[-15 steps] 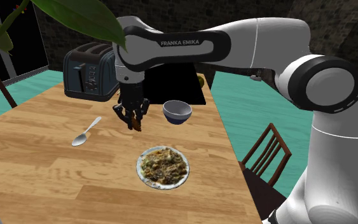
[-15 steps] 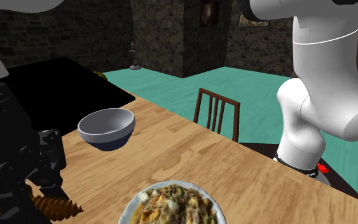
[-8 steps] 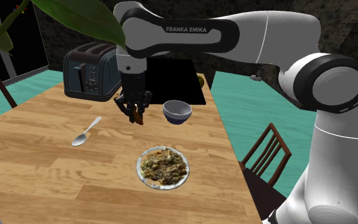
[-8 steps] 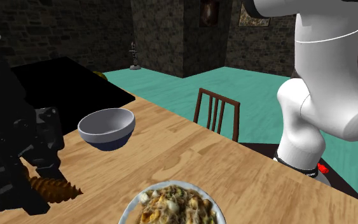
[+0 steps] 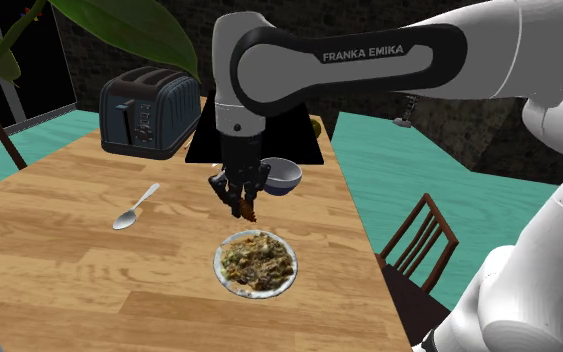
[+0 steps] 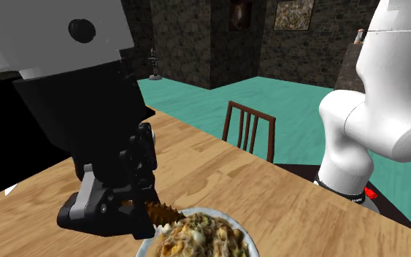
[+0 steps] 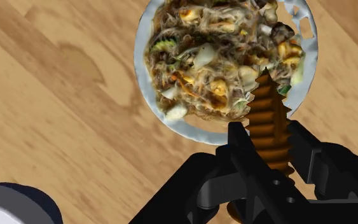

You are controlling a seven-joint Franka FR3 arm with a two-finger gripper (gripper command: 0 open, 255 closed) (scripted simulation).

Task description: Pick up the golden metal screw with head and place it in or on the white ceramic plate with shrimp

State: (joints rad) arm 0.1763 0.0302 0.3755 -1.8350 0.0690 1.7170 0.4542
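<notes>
Claw (image 5: 242,198) clamped on gold screw (image 7: 268,124), held in air over rim of plate (image 7: 140,70), mid-tabletop. Pickup done, I'd say; left: centre over food, lower, release.

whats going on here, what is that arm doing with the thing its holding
The white robot arm's black end effector is shut on a golden threaded screw, carried in the air above the wooden table. It hangs right beside the white round plate heaped with noodle-like food, and in the wrist view the screw's tip reaches over the plate's edge. The screw is not yet set down.
</notes>
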